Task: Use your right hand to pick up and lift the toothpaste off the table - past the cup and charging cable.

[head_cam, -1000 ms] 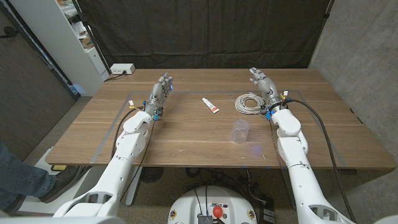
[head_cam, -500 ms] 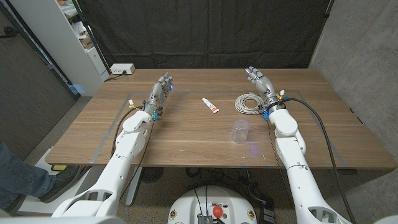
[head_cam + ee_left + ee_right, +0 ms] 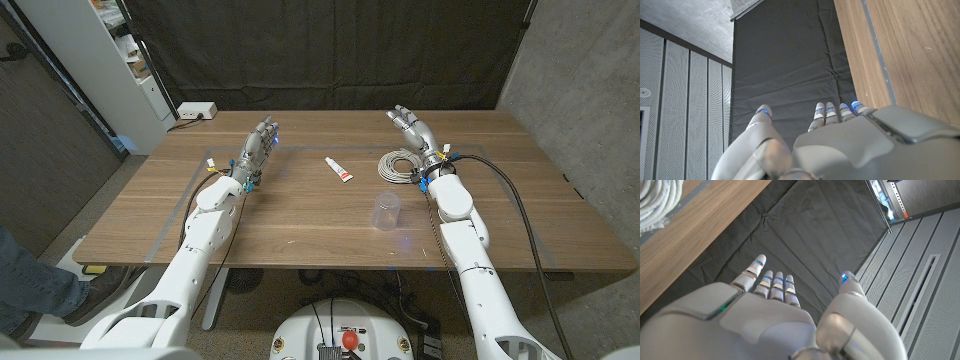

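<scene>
On the left of the wooden table, the left hand reaches toward the far edge with its fingers extended and holds nothing; the left wrist view shows the same hand with its fingers straight and close together, thumb set apart, pointing at the dark curtain behind the table.

Near the middle, toward the far side, the toothpaste lies flat on the wood, a white tube with a red end, untouched by either hand. Nearer and a little right of it stands a clear cup, upright. Farther right lies the coiled white charging cable, just left of the right wrist.

The right hand is beyond the cable, fingers close together and nearly straight, empty. The right wrist view shows it with fingers straight, thumb apart, and a bit of the cable on the table.
</scene>
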Robot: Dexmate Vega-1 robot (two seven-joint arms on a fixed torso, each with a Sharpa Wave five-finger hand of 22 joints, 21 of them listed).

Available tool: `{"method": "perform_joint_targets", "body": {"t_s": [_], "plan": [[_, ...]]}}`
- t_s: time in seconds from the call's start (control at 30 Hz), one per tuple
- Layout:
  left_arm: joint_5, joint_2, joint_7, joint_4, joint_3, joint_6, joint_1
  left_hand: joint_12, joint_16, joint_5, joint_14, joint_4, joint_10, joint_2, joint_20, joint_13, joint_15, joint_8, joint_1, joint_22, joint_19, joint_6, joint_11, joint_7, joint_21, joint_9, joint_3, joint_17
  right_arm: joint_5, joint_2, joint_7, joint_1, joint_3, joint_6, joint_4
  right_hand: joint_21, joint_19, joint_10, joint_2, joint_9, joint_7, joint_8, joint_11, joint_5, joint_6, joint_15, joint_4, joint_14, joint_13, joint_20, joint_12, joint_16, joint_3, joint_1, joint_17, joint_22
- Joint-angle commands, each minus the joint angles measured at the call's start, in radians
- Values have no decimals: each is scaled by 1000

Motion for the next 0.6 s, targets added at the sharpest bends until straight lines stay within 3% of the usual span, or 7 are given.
{"method": "perform_joint_targets", "body": {"t_s": [0.03, 0.6], "plan": [[7, 2, 3, 4, -2, -2, -3, -4, -2, -1, -7, -6, -2, 8, 3, 3, -1, -2, 3, 5, -10, 8, 2, 2, -2, 3, -1, 5, -70, 0, -51, -11, -24, 3, -16, 4, 19, 20, 7, 1, -1, 2, 1, 3, 12, 2, -7, 22, 2, 4, 10, 12, 0, 16, 1, 6], [7, 0, -7, 3, 6, -1, -4, -6, -3, -3, -9, -9, -3, 12, 6, 2, -1, -4, 6, 5, -12, 9, 2, 1, -4, 3, -1, 5, -189, -13, -92, -38, -68, -43, -100, 4, 34, 40, 11, 2, 1, 8, 5, 1, 36, 7, -16, 45, 3, 12, 12, 18, 2, 35, -1, 7]]}}
